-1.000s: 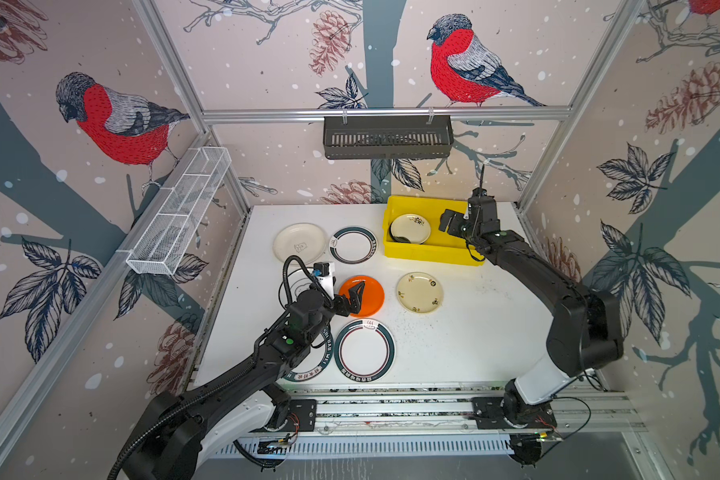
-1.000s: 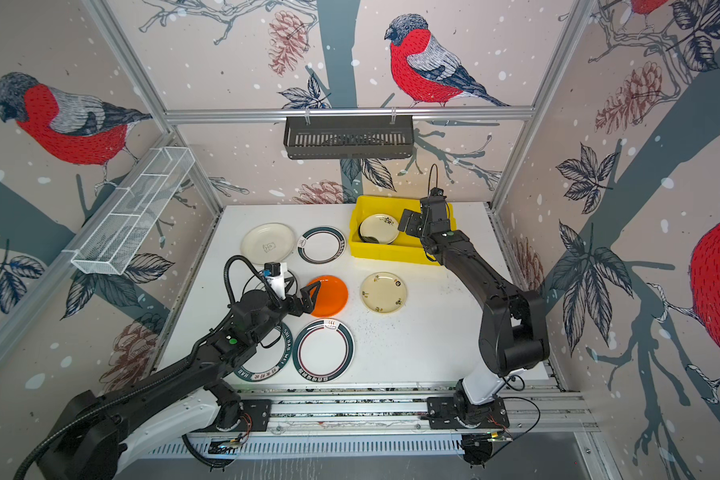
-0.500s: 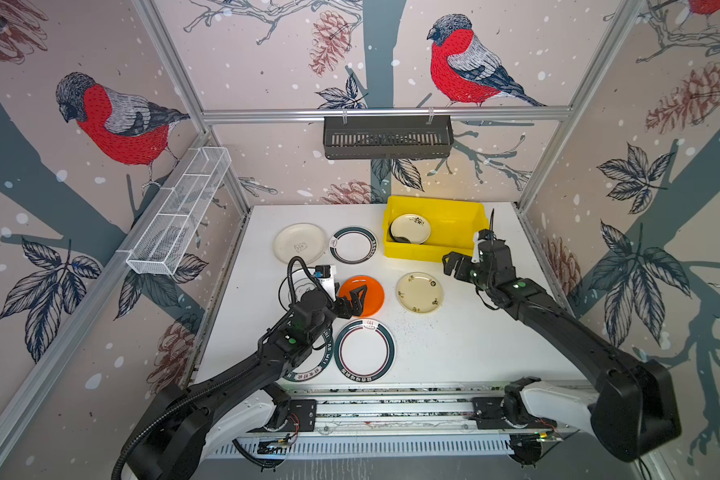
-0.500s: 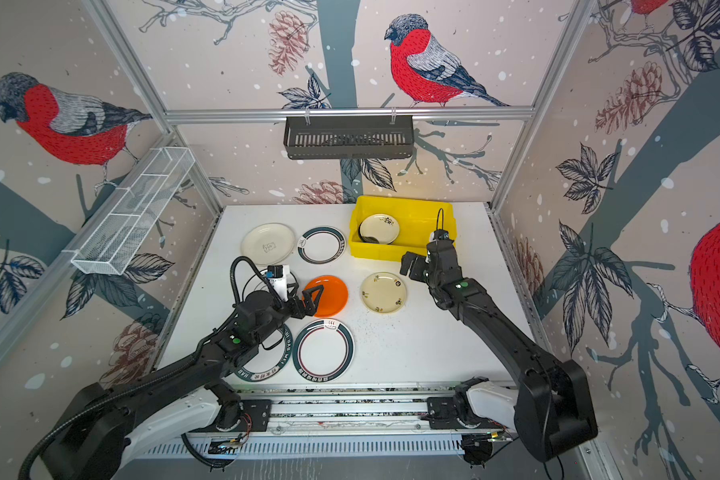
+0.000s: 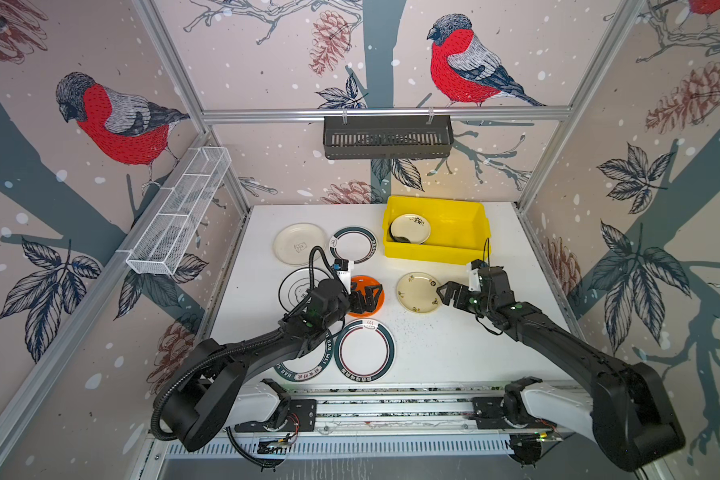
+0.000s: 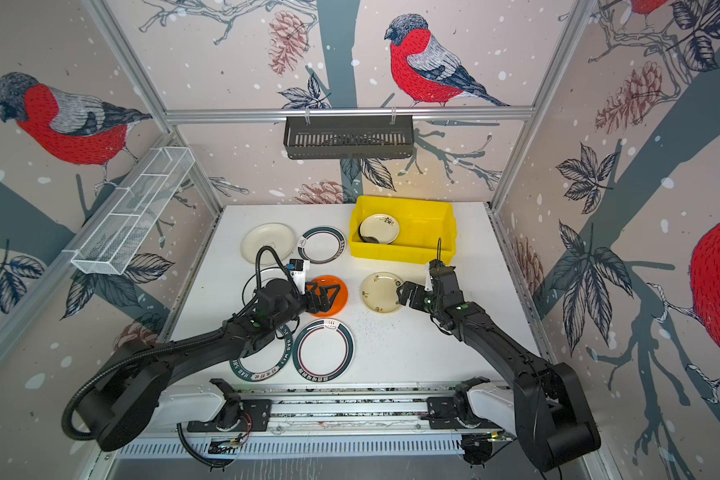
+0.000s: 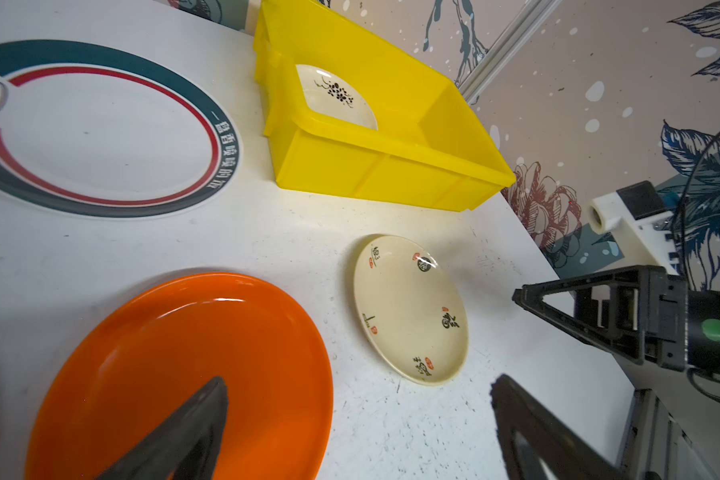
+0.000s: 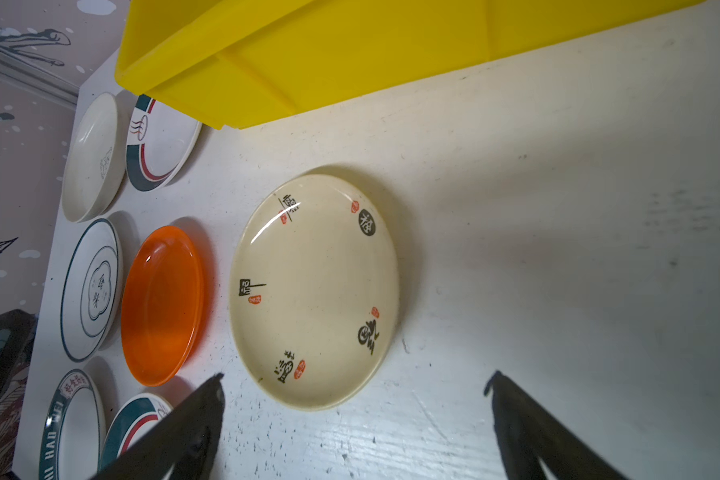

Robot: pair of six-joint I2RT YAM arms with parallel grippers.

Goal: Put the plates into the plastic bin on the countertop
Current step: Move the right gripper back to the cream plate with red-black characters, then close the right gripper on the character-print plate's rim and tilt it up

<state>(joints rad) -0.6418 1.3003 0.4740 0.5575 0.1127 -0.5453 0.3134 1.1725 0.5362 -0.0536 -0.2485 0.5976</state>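
1. Bird-print walls enclose the white tabletop (image 5: 433, 345); at its left, a plain white plate (image 5: 300, 248) and ringed plates (image 5: 364, 351) lie flat.
2. My left gripper (image 5: 366, 297) is over the orange plate (image 7: 175, 353), fingers (image 7: 184, 436) apart, holding nothing.
3. My right gripper (image 5: 444, 294), fingers spread and empty, sits just beside the cream plate (image 5: 418, 292).
4. Behind it, the yellow bin (image 5: 437, 253) holds a flowered plate (image 5: 410, 228).
5. I judge both arms are lining up pickups; next, each must lower and close on a rim.
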